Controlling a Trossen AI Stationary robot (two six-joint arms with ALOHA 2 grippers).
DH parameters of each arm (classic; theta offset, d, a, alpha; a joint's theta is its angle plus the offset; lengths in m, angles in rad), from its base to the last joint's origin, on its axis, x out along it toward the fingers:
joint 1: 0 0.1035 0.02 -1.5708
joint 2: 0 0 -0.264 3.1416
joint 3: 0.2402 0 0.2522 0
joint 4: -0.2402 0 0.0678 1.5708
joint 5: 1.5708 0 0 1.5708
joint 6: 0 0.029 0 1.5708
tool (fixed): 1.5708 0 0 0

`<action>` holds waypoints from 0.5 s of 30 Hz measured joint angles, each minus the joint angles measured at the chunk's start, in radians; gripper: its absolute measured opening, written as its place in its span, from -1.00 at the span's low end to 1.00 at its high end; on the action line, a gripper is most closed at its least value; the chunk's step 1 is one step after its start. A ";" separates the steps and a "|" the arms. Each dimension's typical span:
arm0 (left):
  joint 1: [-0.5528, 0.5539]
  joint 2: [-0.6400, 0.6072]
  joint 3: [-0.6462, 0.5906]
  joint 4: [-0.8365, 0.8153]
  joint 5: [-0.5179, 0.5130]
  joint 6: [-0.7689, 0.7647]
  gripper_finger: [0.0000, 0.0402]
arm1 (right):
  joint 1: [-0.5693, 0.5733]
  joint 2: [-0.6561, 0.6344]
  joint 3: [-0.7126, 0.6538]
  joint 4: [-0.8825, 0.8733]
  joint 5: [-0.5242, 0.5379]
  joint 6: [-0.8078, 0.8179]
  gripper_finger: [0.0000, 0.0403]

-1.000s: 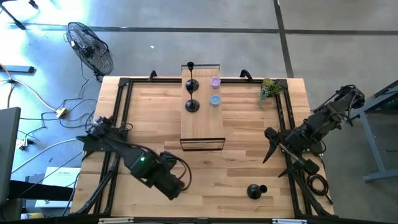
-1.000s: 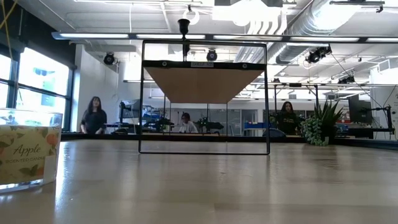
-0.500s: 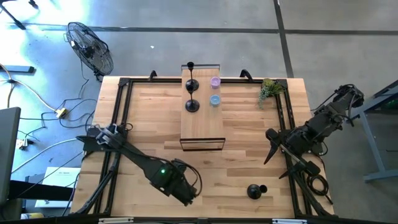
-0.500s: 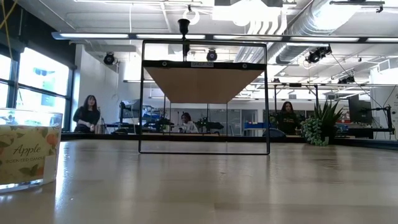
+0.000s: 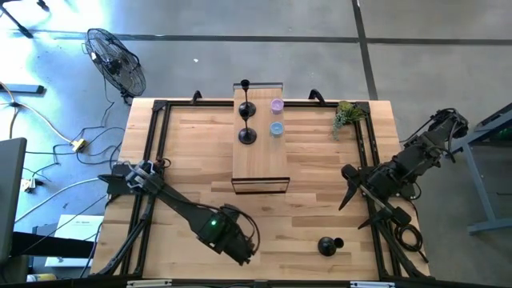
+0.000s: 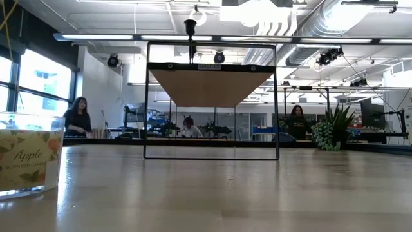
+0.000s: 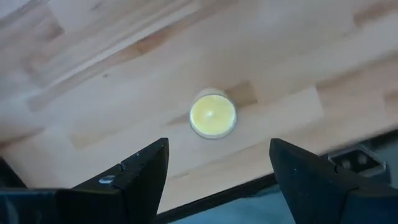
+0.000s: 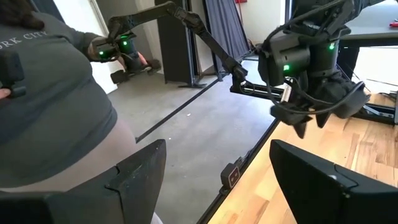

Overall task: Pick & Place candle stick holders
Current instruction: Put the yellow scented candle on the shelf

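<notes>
Three black candle stick holders show from above: two stand on a raised wooden shelf at the back middle of the desk — one nearer the back edge, one just in front of it — and a third lies near the front right of the desk, well apart from both arms. Beside the shelf's two holders sit a small purple cup and a small blue cup. A small green plant sits at the back right.

At the front of the desk, the left gripper hangs, its fingers spread wide, pointing down over a yellow candle in a glass jar that stands on the wood between them and below. At desk level, the same jar shows a label reading "Apple".

By the desk's right edge waits the right gripper, fingers spread and holding nothing. Its camera sees a person's torso close by — and the left arm farther off.
</notes>
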 joint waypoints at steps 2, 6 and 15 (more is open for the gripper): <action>0.000 0.009 0.000 -0.006 0.009 -0.045 0.36 | 0.000 0.000 0.000 0.000 0.000 0.000 0.40; 0.002 0.026 0.001 0.020 0.047 -0.044 0.36 | 0.000 0.000 0.000 0.000 0.000 0.000 0.40; 0.000 0.110 0.000 0.057 0.132 -0.003 0.36 | 0.000 0.000 0.000 0.000 0.001 0.003 0.40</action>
